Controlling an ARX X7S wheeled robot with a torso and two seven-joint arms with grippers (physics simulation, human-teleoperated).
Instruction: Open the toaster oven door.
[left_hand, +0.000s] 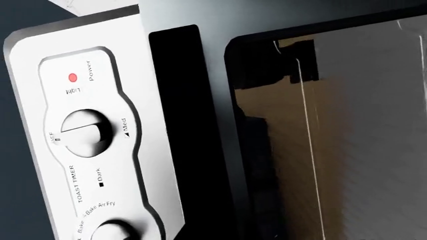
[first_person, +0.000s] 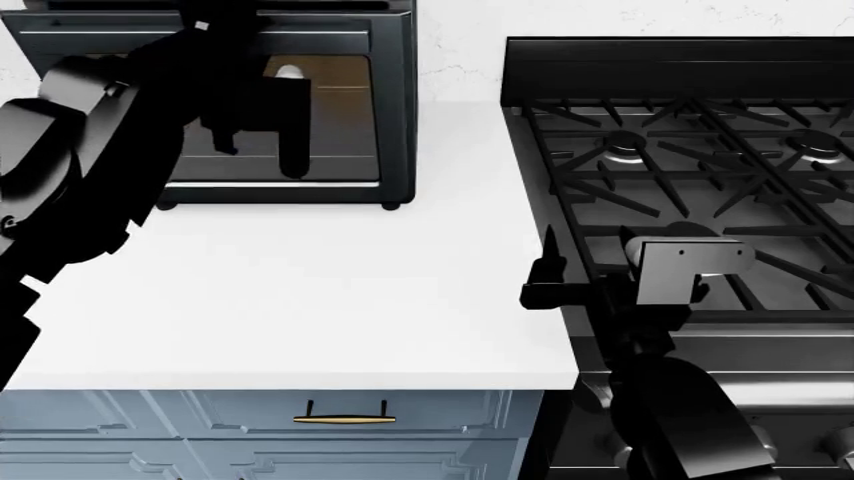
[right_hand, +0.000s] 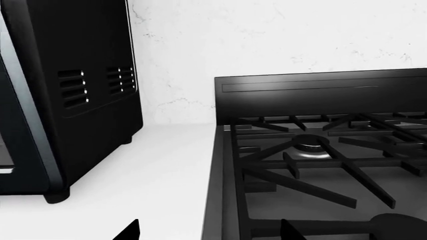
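The toaster oven (first_person: 396, 120) stands at the back left of the white counter. Its door (first_person: 350, 120), a glass window in a dark frame with a bar handle (first_person: 340, 42) along the top edge, faces me. My left gripper (first_person: 258, 140) hangs right in front of the glass, fingers apart and holding nothing. The left wrist view shows the silver control panel (left_hand: 87, 130) and the door window (left_hand: 347, 150), not the fingers. My right gripper (first_person: 547, 285) is open and empty at the counter's right edge by the range; its fingertips (right_hand: 130, 231) show wide apart.
A black gas range (first_person: 694, 150) with grates fills the right side and also shows in the right wrist view (right_hand: 320, 150). The white counter (first_person: 334, 290) lies between it and the oven's vented side (right_hand: 80, 100). A blue drawer with a brass pull (first_person: 344, 418) sits below.
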